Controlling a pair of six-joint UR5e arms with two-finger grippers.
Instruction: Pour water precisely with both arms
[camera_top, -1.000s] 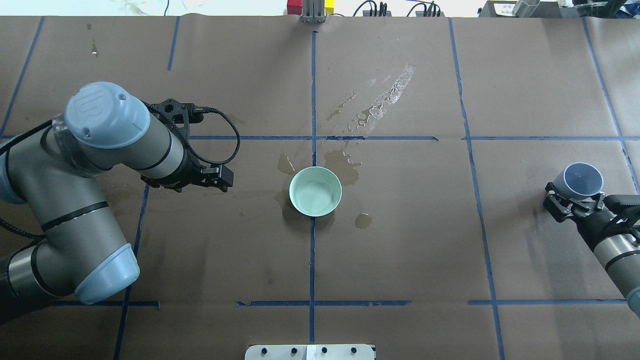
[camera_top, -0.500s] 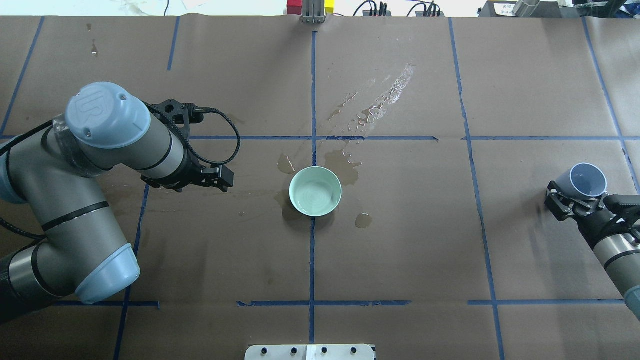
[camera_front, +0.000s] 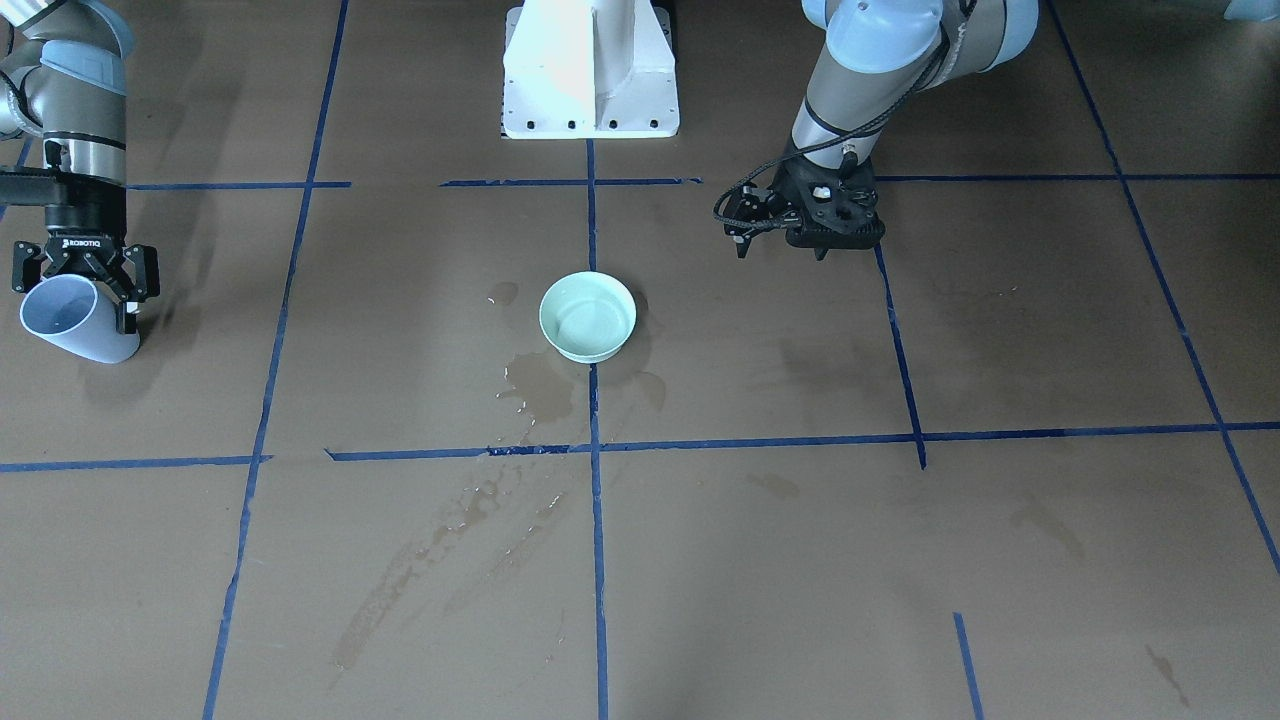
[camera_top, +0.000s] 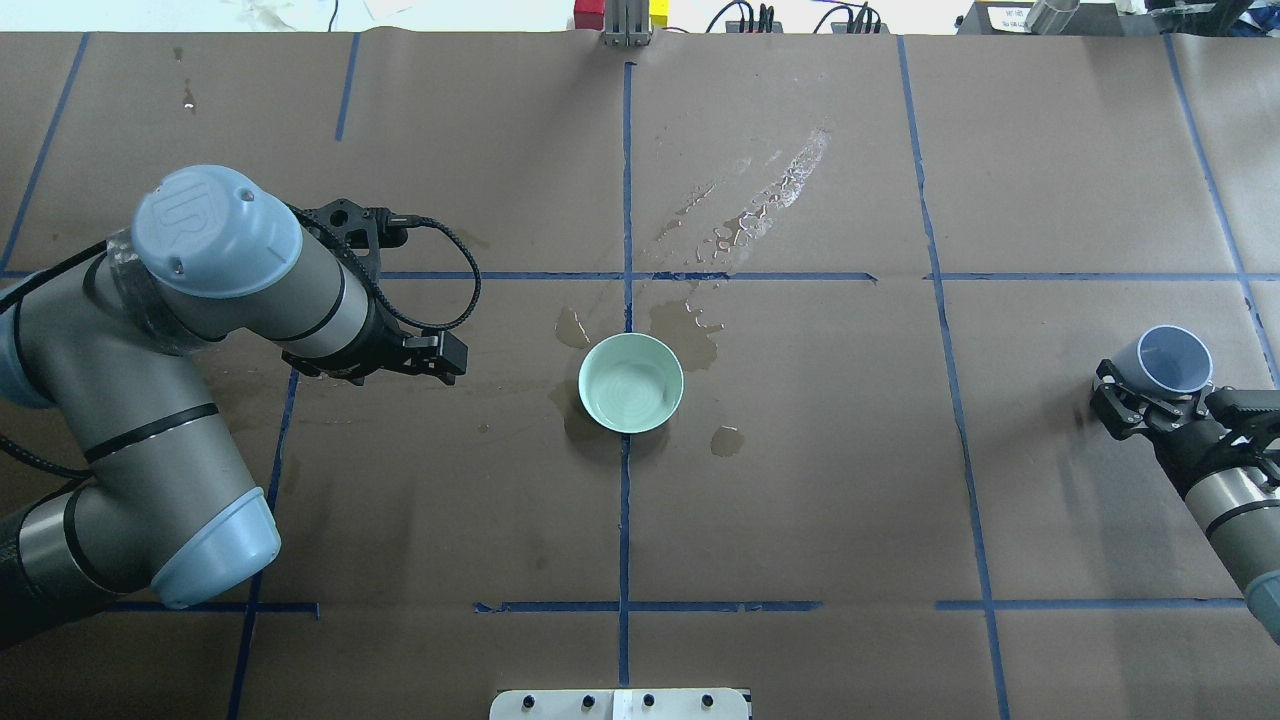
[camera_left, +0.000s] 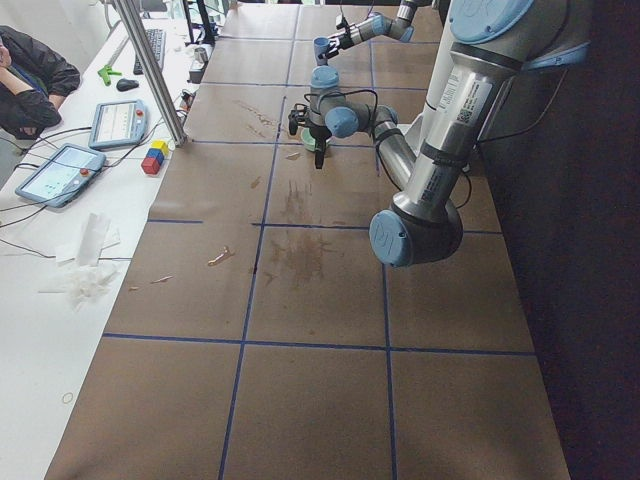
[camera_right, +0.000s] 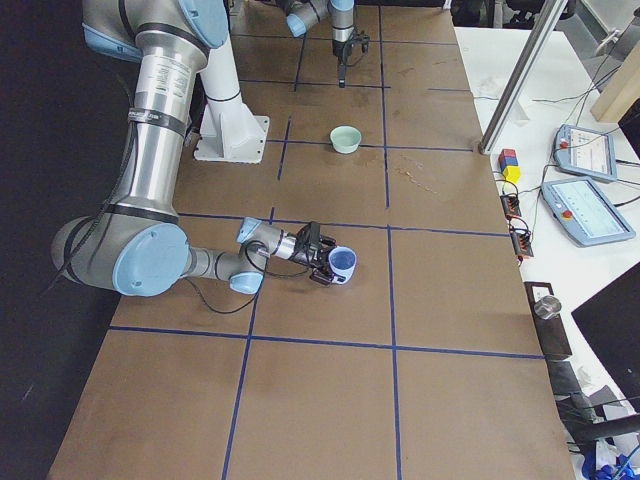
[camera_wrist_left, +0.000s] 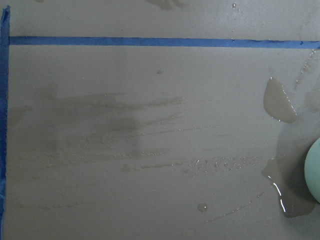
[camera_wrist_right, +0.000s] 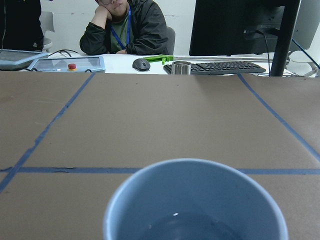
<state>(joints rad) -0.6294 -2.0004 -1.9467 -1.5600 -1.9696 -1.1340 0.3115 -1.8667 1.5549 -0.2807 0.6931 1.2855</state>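
My right gripper (camera_top: 1140, 398) is starting to close on a pale blue cup (camera_top: 1172, 358) at the table's far right, tilted away from the robot and low over the paper. It also shows in the front view (camera_front: 75, 318). The right wrist view shows clear water (camera_wrist_right: 192, 225) low in the cup. A mint-green bowl (camera_top: 631, 382) stands at the table's middle, far from the cup. My left gripper (camera_top: 440, 356) is open and empty, pointing down, left of the bowl. The left wrist view shows the bowl's edge (camera_wrist_left: 314, 170).
Spilled water (camera_top: 762, 205) glints beyond the bowl, and wet stains (camera_top: 686, 330) lie around the bowl. The white pedestal (camera_front: 590, 70) stands on the robot's side. A metal post (camera_top: 627, 25), tablets and a seated operator (camera_wrist_right: 125, 27) are past the far edge.
My right gripper has started to close; the cup looks about the same from overhead. The left arm and the bowl have not moved.
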